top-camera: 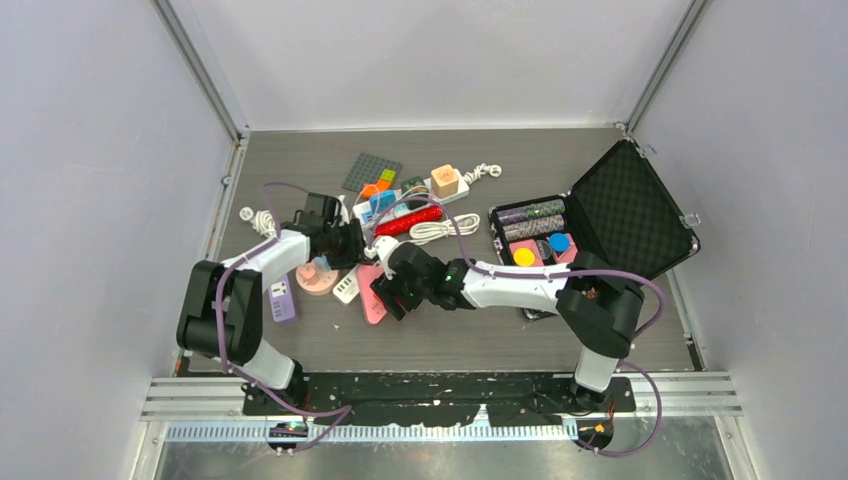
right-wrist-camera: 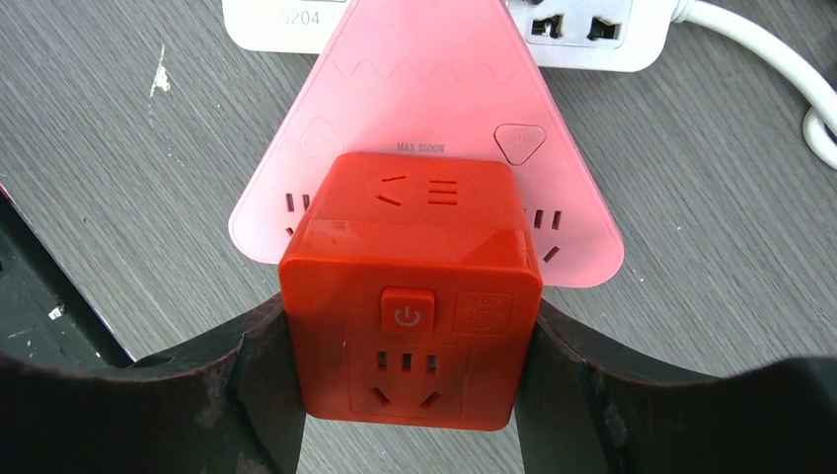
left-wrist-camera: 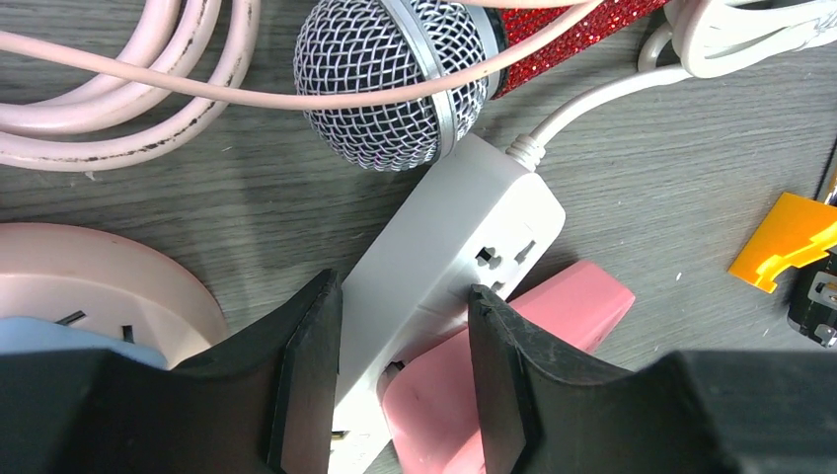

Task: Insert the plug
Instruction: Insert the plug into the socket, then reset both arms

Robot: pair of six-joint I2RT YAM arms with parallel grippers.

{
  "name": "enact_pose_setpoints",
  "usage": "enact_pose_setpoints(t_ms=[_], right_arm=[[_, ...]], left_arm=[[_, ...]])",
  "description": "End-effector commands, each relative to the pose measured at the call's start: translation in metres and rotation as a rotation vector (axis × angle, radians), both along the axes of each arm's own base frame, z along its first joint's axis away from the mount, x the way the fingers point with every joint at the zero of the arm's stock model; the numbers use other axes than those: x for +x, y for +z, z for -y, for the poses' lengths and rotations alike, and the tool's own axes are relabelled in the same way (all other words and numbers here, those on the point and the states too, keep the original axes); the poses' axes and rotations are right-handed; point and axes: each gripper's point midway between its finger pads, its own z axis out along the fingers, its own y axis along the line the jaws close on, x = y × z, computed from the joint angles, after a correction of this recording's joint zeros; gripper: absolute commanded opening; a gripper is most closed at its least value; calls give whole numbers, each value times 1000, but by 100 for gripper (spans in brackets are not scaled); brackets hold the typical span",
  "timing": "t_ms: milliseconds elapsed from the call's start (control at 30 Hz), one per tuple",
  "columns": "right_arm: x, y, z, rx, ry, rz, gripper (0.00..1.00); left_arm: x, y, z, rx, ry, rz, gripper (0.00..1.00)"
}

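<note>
The glossy red plastic cube-shaped plug adapter (right-wrist-camera: 410, 296) sat clamped between the two black fingers of the right gripper (right-wrist-camera: 410, 370). One finger pressed on its 9 o'clock side and the other on its 3 o'clock side, and its power button and one socket face were turned toward the wrist camera. At its 12 o'clock, partly under it, lay the pale pink triangular plastic socket block (right-wrist-camera: 424, 89); whether the two touched could not be told. Further toward 12 o'clock lay the white plastic power strip (right-wrist-camera: 582, 39), which lay between the left gripper's part-open jaws, not gripped. At that strip's 12 o'clock end rested a microphone with a silver mesh head and red glitter handle (left-wrist-camera: 380, 79), with a pale pink coiled cable (left-wrist-camera: 118, 109) at 10 o'clock
</note>
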Motion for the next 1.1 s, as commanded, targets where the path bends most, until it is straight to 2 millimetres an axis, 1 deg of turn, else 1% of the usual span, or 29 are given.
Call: enact_pose_setpoints(t_ms=[0, 33, 67, 100, 133, 167, 200, 300, 333, 367, 400, 433, 467, 533, 600, 633, 667, 700, 733, 767, 800, 833, 867, 900, 933, 967, 1000, 1033, 1067], right_arm=[[-53, -69, 60, -335, 40, -313, 5], [-44, -58, 50, -321, 40, -289, 6], [-42, -53, 52, -337, 37, -290, 7], [-34, -40, 43, -315, 32, -264, 14], [-28, -28, 36, -294, 28, -246, 26], [-24, -21, 34, -283, 20, -239, 31], [-17, -5, 24, -243, 17, -218, 39], [0, 29, 8, -143, -5, -209, 54], [6, 48, -2, -91, -1, -194, 63], [12, 58, -4, -68, -8, -183, 69], [19, 77, -10, -24, -9, -161, 84], [23, 86, -13, -1, -10, -152, 94], [26, 102, -17, 39, -9, -145, 98], [30, 122, -19, 92, -7, -143, 96], [29, 137, -15, 122, -14, -136, 95], [28, 149, -12, 144, -17, -124, 95], [27, 147, -6, 141, -35, -128, 95], [26, 162, 1, 167, -44, -108, 95], [28, 160, 10, 161, -79, -102, 95], [26, 170, 21, 176, -99, -84, 95], [33, 174, 32, 178, -152, -58, 95], [40, 181, 53, 171, -229, 1, 95], [46, 187, 65, 179, -288, 22, 95], [51, 200, 86, 191, -373, 81, 95], [54, 203, 99, 191, -419, 104, 95], [57, 215, 121, 206, -498, 153, 95], [58, 218, 134, 203, -537, 174, 95], [59, 229, 155, 221, -609, 217, 95], [57, 232, 168, 216, -644, 232, 95]], left_arm=[[-24, 3, 6, -15, -34, -81, 47], [-23, 6, 7, -16, -35, -73, 47], [-21, 10, 7, -16, -34, -65, 48], [-19, 14, 7, -16, -34, -58, 50], [-17, 18, 7, -16, -35, -46, 52], [-14, 23, 7, -15, -35, -36, 54], [-13, 27, 7, -13, -34, -26, 57], [-6, 42, 5, -1, -30, 12, 67], [-4, 47, 4, 2, -29, 24, 72], [-3, 51, 3, 8, -28, 33, 77], [-1, 56, 2, 14, -27, 46, 82], [-1, 59, 1, 21, -24, 53, 87], [0, 64, -1, 29, -23, 65, 93], [0, 70, -3, 39, -26, 79, 99], [-1, 77, -6, 54, -24, 94, 100], [-2, 80, -8, 60, -23, 102, 100], [-3, 84, -10, 70, -22, 115, 100], [-5, 88, -14, 83, -18, 124, 100], [-6, 96, -17, 97, -15, 147, 100], [-7, 104, -21, 107, -12, 174, 100], [-9, 113, -24, 113, -13, 208, 100], [-12, 123, -25, 111, -25, 249, 100], [-15, 133, -25, 108, -43, 292, 100], [-18, 144, -27, 108, -52, 339, 100], [-22, 154, -30, 110, -48, 386, 100], [-26, 164, -33, 110, -35, 435, 100], [-33, 179, -37, 105, -22, 508, 100], [-38, 190, -40, 100, -11, 568, 100], [-45, 198, -44, 103, -8, 613, 100]])
